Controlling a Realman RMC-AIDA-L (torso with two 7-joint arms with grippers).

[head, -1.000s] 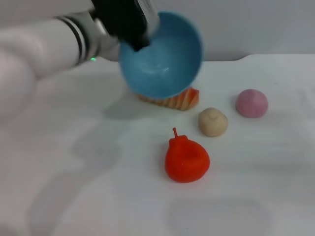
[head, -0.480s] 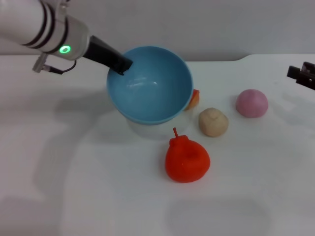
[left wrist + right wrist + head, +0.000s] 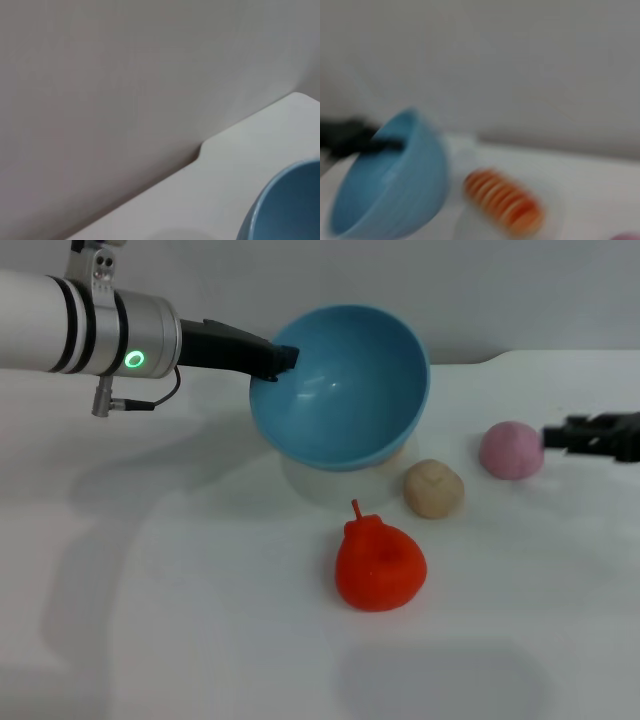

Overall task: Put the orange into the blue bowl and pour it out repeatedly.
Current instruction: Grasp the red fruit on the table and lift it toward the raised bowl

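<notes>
Nearest the robot, the orange [image 3: 380, 565] lies on the white surface [image 3: 200, 640], stem nub up, out of the bowl and touched by neither arm. Just beyond it sits a beige ball [image 3: 433, 488], and a little farther to the right a pink ball [image 3: 511, 450]. The right gripper [image 3: 560, 435] reaches in from the right edge with its tip just beside the pink ball; its fingers have nothing between them, though I cannot tell for certain how far apart they are. It is well apart from the orange. Farther back, the left gripper [image 3: 283, 358] is pinched shut on the near-left rim of the blue bowl [image 3: 345, 390], one finger inside the rim. The bowl is held above the surface, tilted with its opening toward the robot, and empty. Behind and under it, the right wrist view shows a striped loaf [image 3: 502, 202] resting on the surface. Judgement: this cycle stands at the emptied stage, since the fruit is out and the bowl holds nothing. Left to do: set the bowl level, pick up the orange, drop it in, then tip it out again.
</notes>
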